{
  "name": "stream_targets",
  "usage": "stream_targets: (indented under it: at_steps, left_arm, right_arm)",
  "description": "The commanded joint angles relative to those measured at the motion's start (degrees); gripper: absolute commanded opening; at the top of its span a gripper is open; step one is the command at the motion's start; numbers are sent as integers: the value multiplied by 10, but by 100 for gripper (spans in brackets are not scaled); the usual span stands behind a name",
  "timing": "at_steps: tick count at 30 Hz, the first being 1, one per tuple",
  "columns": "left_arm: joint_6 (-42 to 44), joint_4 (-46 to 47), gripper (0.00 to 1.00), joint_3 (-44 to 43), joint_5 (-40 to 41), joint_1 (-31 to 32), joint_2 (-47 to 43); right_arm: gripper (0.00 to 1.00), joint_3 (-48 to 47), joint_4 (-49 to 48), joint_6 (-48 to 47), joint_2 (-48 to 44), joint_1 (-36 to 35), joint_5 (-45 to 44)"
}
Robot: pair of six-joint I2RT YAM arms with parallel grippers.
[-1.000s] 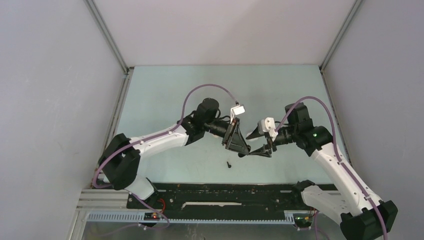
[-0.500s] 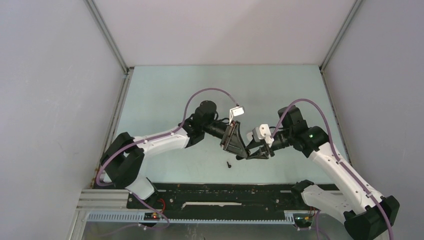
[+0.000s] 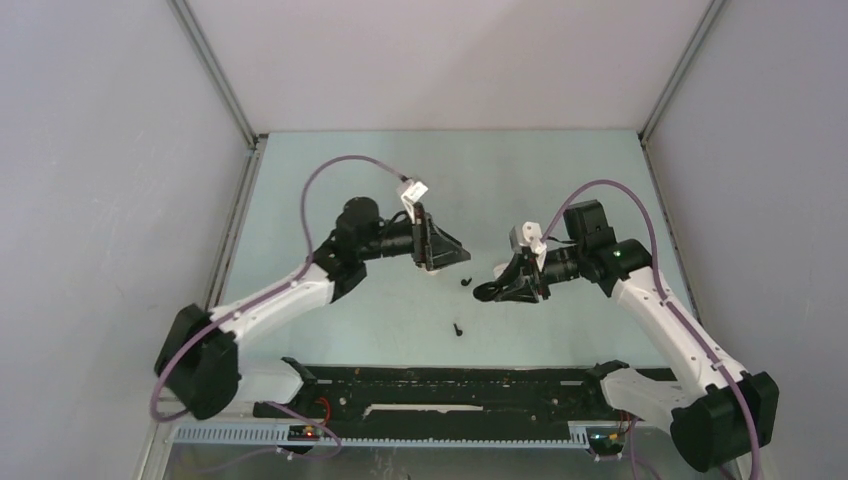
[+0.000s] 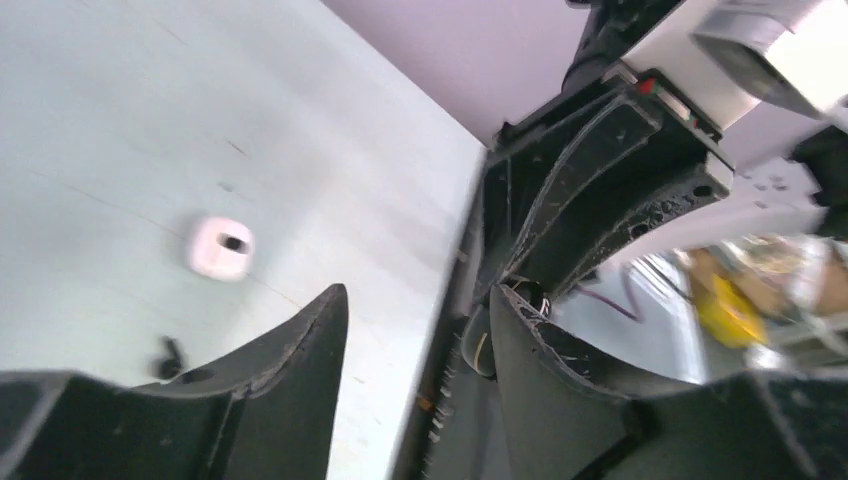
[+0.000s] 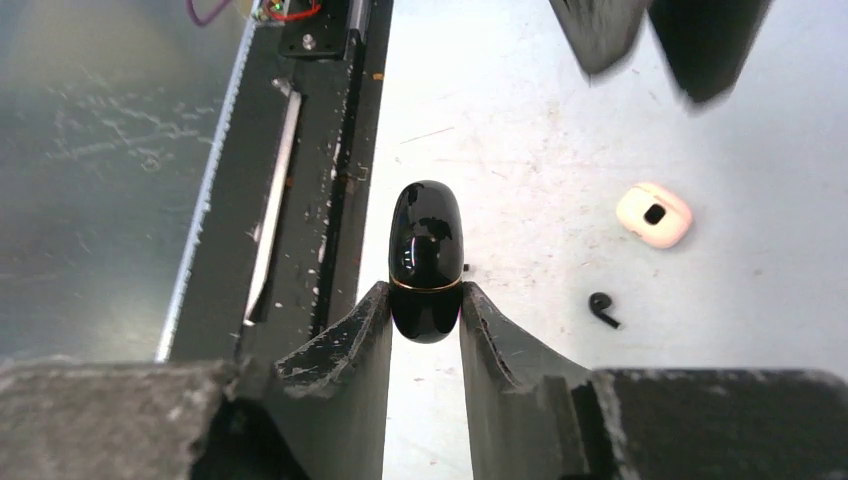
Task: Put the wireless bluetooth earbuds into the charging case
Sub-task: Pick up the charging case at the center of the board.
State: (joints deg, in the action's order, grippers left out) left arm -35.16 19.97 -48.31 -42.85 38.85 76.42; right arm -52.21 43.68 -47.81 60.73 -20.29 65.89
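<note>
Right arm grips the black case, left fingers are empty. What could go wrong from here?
The right fingers pinch only one end of the glossy black charging case, so it may twist or slip. Its lid looks shut, with the open left fingers apart from it; insertion could stall. The tiny black earbud lying loose on the table could be flicked away by a finger.

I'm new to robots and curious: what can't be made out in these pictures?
- Black case, right wrist view: its lower end sits between the right jaws, and its inside is hidden.
- White case, left wrist view: blurred, so its dark spot could be a bud or an empty socket.
- Black earbud, top view: too small to show which way it lies.
</note>
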Motion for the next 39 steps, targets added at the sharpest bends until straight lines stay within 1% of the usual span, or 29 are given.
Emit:
stream_targets:
  at_steps: [1,2,5,7,9,15,17,21,24,33,39]
  left_arm:
    - [141,73,58,69,188,26,-110]
    - [172,106,58,99,201,41,-135]
    - [225,186,60,160,216,79,-161]
    - [258,201,61,182,234,98,-167]
    - [268,221,62,199,248,109,-166]
    - [202,341,64,232,241,113,-107]
    - [170,393,64,234,229,113,-81]
    - [109,441,63,210,185,114,-21]
    - [82,489,61,202,173,124,17]
    - [52,520,54,169,144,134,62]
    - [39,520,41,151,128,136,77]
  right_arm:
    - [0,-17,-23,89,26,34,61]
    - [0,-17,-31,108,32,41,71]
    - [0,-17,-47,146,51,57,102]
    - [0,-16,-60,170,61,70,124]
    - [0,-17,-70,185,71,82,148]
    - [0,-17,-73,193,81,108,213]
    - [0,-17,-70,189,80,110,220]
    - [0,-17,-63,180,78,111,218]
    - [0,-17,-63,178,79,112,218]
    - [0,-17,-56,168,79,115,213]
    - [0,-17,-52,163,81,115,212]
